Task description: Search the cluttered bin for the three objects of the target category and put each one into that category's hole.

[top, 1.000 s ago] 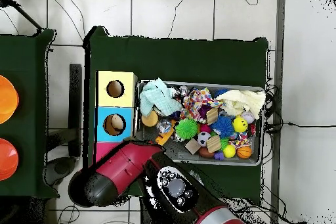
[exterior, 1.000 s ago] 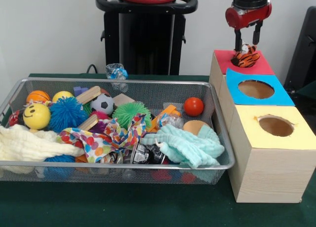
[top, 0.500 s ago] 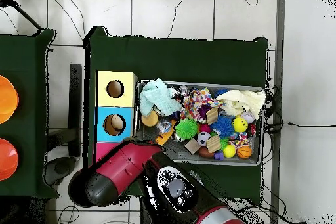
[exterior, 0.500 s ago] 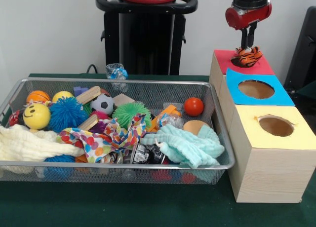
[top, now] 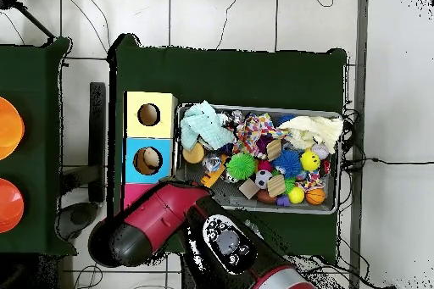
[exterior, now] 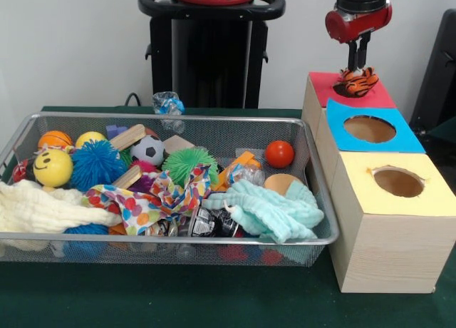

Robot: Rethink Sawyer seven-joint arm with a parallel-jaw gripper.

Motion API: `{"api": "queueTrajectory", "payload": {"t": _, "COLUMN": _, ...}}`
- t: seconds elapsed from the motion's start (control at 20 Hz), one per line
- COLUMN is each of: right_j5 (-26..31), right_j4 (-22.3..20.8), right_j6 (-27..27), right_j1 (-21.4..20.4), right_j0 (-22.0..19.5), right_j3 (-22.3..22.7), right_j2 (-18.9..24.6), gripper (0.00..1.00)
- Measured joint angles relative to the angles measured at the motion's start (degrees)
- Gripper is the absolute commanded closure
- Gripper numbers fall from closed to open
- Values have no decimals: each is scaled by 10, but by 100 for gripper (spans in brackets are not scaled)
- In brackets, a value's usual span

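Hanging over the far right of the scene, the gripper (exterior: 358,61) is being held just above a small tiger-striped plush toy (exterior: 355,81), its fingers (exterior: 354,57) drawn close together at the toy's top; whether the toy is actually being pinched cannot be told. The toy is sitting on the red-topped box (exterior: 377,96), the farthest of three wooden boxes lined up to the right of the bin, and it is covering that box's hole. Nearer, the blue-topped box (exterior: 402,137) and the yellow-topped box (exterior: 434,198) are showing open round holes. To the left, the wire mesh bin (exterior: 178,238) is lying on the green counter (exterior: 171,299), crowded with clutter: a mint green cloth (exterior: 274,210) at its near right, a cream cloth (exterior: 43,210) at its near left, a smiley yellow ball (exterior: 52,168), a spiky blue ball (exterior: 96,164), a soccer ball (exterior: 148,149) and a red ball (exterior: 279,154) toward the far right corner. In the overhead view the red arm (top: 161,218) is blocking the red box.
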Motion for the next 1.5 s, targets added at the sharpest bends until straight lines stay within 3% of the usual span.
{"api": "queueTrajectory", "payload": {"t": 1.5, "right_j5": -9, "right_j4": 13, "right_j6": 0, "right_j1": -13, "right_j0": -2, "right_j3": 3, "right_j2": 0, "gripper": 100}}
